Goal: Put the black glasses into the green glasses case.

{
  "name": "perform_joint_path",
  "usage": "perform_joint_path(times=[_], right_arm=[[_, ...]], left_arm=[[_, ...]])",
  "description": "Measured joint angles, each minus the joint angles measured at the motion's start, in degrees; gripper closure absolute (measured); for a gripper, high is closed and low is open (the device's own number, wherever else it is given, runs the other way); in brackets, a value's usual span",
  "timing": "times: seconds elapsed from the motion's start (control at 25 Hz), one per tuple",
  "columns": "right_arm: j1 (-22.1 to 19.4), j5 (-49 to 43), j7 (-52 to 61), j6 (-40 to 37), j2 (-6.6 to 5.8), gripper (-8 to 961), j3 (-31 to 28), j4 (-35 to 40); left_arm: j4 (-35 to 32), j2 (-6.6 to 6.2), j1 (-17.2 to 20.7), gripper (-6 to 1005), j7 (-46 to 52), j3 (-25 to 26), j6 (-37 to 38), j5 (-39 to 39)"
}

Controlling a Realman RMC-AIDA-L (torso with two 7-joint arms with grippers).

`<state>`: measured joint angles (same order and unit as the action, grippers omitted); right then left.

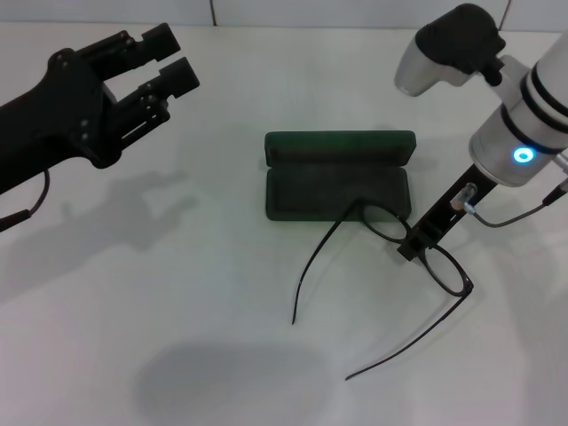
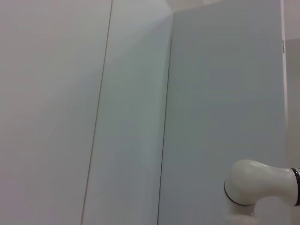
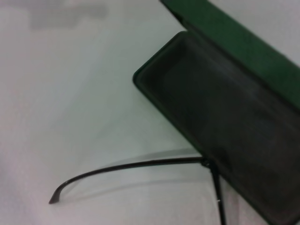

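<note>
Green glasses case [image 1: 338, 182] lies open at table [image 1: 177, 355] middle, lid behind tray. Black glasses [image 1: 390, 266] just right-front of case, one lens over tray's front right corner, temples pointing forward.

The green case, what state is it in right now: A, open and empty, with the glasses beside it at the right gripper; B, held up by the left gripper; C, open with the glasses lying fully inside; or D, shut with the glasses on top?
A: the case lies open with bare lining, while the right gripper is closing on the glasses at the bridge by its near right corner.
</note>
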<state>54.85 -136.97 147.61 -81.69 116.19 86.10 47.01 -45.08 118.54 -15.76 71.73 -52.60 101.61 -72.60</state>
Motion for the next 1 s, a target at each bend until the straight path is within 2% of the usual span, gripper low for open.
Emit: perform_joint_path(times=[0.2,0.4,0.6,0.76,0.84,1.0], right_arm=[[-0.8,1.8,-0.8,0.9,0.0,705,2.4,2.2],[-5.6,4.3,-2.6,0.6,-0.01,849,4.3,11.5],[-13.2,9.0,-7.0,-0.5,-0.24,848,4.3,21.3],[-22.4,19.1,-19.1,-0.8,-0.44,849,-0.2,26.4],[-26.0,25.5,-27.0,-1.4,-0.43,849,-3.0,26.7],[-30.3,35.1,-38.0,-2.1,-0.4,849,-7.1,24.7]], left_arm=[[0.0,0.04,0.3,585,0.0,0.9,0.2,-0.1],[0.1,0.25,0.8,601,0.0,1.2,0.7,-0.3],[0.2,0.43,1.3,618,0.0,1.5,1.8,0.1],[0.8,0.81,1.1,631,-0.2,1.4,2.1,0.1],[2.7,0.85,0.0,637,-0.5,1.2,3.0,0.0],[7.8,0.83,-3.6,650,-0.3,0.7,6.2,-0.5]])
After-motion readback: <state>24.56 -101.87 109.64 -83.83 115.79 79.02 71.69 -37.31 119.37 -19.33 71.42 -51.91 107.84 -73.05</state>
